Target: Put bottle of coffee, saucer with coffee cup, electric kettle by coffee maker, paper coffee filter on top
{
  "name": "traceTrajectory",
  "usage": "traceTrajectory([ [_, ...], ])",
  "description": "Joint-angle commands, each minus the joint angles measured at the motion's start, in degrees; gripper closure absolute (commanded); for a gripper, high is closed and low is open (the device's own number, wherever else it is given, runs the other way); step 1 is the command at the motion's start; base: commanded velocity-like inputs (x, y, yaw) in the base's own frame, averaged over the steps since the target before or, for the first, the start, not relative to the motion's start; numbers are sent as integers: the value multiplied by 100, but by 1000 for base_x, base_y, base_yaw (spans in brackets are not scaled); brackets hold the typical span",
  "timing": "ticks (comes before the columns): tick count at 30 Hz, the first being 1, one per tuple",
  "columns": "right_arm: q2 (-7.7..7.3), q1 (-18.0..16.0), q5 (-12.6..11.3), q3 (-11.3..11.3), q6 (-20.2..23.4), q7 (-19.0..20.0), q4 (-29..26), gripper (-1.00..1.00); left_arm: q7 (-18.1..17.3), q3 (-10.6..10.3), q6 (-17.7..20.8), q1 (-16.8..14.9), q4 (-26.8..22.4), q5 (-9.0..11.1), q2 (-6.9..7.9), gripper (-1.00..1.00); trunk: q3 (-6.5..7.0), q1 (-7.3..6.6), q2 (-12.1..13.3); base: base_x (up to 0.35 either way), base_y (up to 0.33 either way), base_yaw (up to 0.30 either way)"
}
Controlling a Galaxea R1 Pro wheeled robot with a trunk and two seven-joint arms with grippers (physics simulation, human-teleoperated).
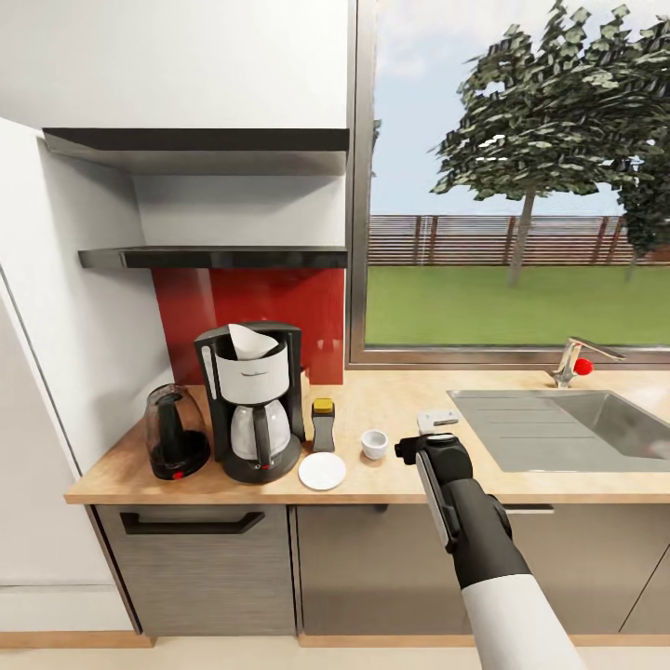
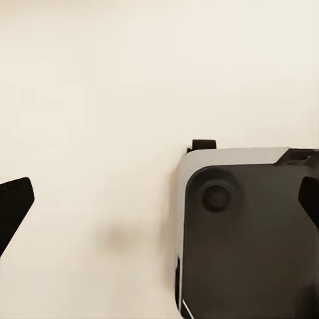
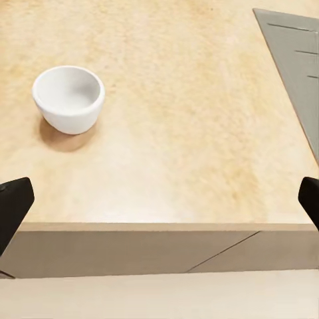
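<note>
Empty coffee cup [image 1: 374, 444] beside bare saucer [image 1: 322, 472], paper coffee filter [image 1: 249, 342] in coffee maker [image 1: 253, 400]

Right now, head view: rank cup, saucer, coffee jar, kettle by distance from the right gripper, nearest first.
1. Cup, just left of the right gripper.
2. Saucer, further left, at the counter's front edge.
3. Coffee jar, behind the saucer; close to the saucer's rank.
4. Kettle, far left by the wall.

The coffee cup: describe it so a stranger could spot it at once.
On the kitchen countertop, look right of the coffee maker. Past the bottle of coffee and behind the saucer stands the coffee cup: the only small white bowl-shaped thing, empty.
</note>
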Motion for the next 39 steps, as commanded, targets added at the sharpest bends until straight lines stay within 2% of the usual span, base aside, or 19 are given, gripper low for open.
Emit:
traceTrajectory([
  [1, 0, -2, -8, 7, 25, -30, -1, -100, 23, -51, -19, -2, 5, 43, 1, -100, -3, 2, -4, 0, 0, 0],
  [23, 0, -2, -6, 6, 13, -30, 7, -100, 20, -50, -19, -2, 5, 39, -12, -100, -3, 2, -4, 0, 0, 0],
  [33, 0, -2, 5, -3, 17, -30, 10, -100, -87, -99, -1, -9, -55, 56, 28, -100, -3, 2, -4, 0, 0, 0],
  [36, 0, -2, 12, -5, 17, -30, 11, -100, -244, -100, 2, -10, -62, 52, 46, -100, -3, 2, -4, 0, 0, 0],
  [39, 0, -2, 21, -10, 17, -30, 8, -100, -673, -100, 11, -10, -65, 35, 58, -100, -3, 2, -4, 0, 0, 0],
])
